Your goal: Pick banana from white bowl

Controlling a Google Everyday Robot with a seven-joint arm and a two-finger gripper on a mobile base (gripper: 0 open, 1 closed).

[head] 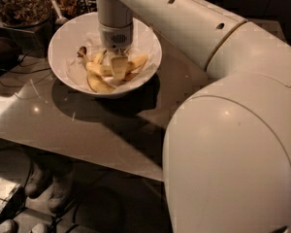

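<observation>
The white bowl (68, 38) stands on the table at the upper left and is lined with crinkled white paper. Yellow bananas lie in it. The longest banana (137, 62) runs across the middle of the bowl, under the gripper. A dark brown stem tip (81, 51) shows at the bowl's left side. A shorter banana (99, 85) lies at the front and another (100, 57) just behind. My gripper (118, 67) points straight down into the bowl, right on the pile of bananas, and hides the long banana's middle.
The glossy table (87, 130) has its front edge running diagonally toward the lower right. A container of brown items (17, 4) and dark clutter stand behind the bowl at the far left. My large white arm (233, 144) fills the right side. Cables and shoes lie on the floor below.
</observation>
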